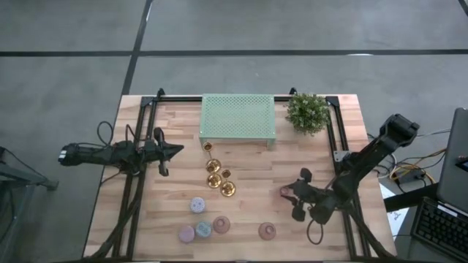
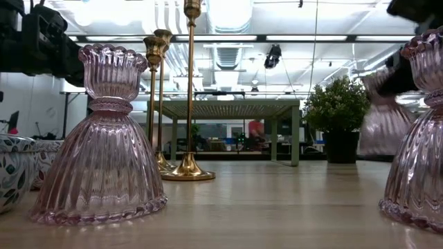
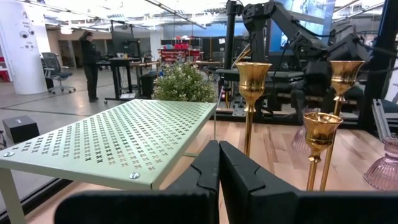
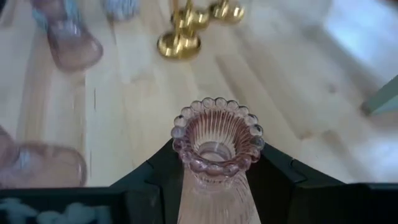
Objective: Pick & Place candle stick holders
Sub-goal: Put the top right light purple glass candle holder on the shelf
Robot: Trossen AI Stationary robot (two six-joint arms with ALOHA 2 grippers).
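Grey floor surrounds a pale wooden table [image 1: 248, 197], with a mint-green perforated stand [image 1: 238, 118] at its far edge and a small bushy plant [image 1: 308, 112] just to the right of it.

Near the middle of the table a cluster of gold candle stick holders [image 1: 217, 175] stands upright (their thin stems rise tall in the low view). Closer to the near edge sit the squat pastel holders [image 1: 197, 219], and to their right a pink glass holder [image 1: 267, 231] stands alone.

On the right side, the right end effector [image 4: 217, 180] is clamped around another pinkish glass holder [image 4: 217, 140], its two dark fingers pressed against either side of the ribbed body just below the beaded rim. This holder is upright; its base is clear of the wood.

At the left edge, the left end effector [image 1: 174, 150] hangs level over the table and points toward the gold holders, well apart from them. Its fingers [image 3: 242, 174] are pressed together with nothing between them.
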